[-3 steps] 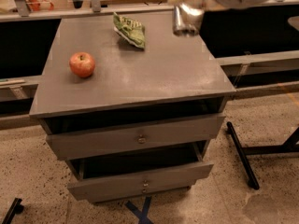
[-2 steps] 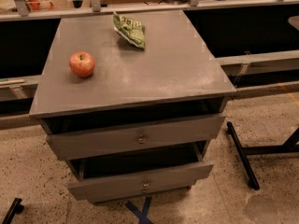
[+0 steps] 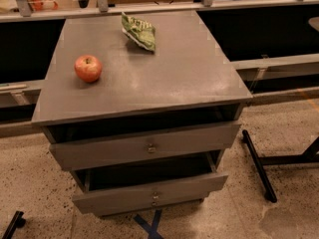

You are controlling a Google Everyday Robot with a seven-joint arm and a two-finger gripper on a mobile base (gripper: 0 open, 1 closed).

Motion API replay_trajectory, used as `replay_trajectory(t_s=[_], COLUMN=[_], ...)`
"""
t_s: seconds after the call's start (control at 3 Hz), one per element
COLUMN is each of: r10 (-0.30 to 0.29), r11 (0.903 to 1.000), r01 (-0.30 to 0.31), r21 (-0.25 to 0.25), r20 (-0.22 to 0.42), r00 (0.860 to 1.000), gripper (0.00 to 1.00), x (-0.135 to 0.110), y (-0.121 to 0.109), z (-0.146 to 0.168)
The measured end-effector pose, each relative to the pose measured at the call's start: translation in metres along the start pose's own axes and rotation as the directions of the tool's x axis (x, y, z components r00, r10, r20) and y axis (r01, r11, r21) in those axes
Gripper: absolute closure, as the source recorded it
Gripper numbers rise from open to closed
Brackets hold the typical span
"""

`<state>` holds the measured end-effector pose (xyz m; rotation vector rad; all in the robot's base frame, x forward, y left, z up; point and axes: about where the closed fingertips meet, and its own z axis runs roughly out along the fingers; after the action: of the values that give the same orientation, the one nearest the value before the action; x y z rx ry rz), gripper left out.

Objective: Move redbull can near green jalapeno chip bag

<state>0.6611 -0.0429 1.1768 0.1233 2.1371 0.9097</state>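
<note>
Apple (image 3: 88,67) sits at the left of the cabinet top (image 3: 189,78). Bag (image 3: 139,30) lies near the back edge, to the right of it. Can and gripper are out of view. I cannot tell the jaws' state; my guess is the can is being carried off-frame.

A red apple (image 3: 88,68) on a grey counter (image 3: 174,78)
It sits toward the left side; two drawers (image 3: 109,151) beneath the top stand partly open.

The green jalapeno chip bag (image 3: 139,31) lies crumpled near the back edge of the grey cabinet top (image 3: 174,76), green foil with white and dark printing, set on a slant. The gripper and the redbull can are both out of view
</note>
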Motion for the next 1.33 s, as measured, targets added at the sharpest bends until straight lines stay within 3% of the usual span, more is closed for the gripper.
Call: replay_trajectory(t_s=[0.33,0.67,1.0,1.33], r10=[0.066,0.109,0.164,0.200], r11=[0.9970,0.9864,0.9603,0.9365], r01=[-0.066,-0.107,-0.152,-0.161], r21=[0.040,0.125,0.234,0.312], r20=[0.001,-0.012,-0.032,-0.099], r00=[0.998,0.994,0.986,0.975], gripper=[1.00,1.00,1.00,1.00], x=[-0.021,-0.034,-0.033,-0.015], y=[-0.008,-0.041,-0.094,-0.139], z=[0.022,0.049,0.076,0.098])
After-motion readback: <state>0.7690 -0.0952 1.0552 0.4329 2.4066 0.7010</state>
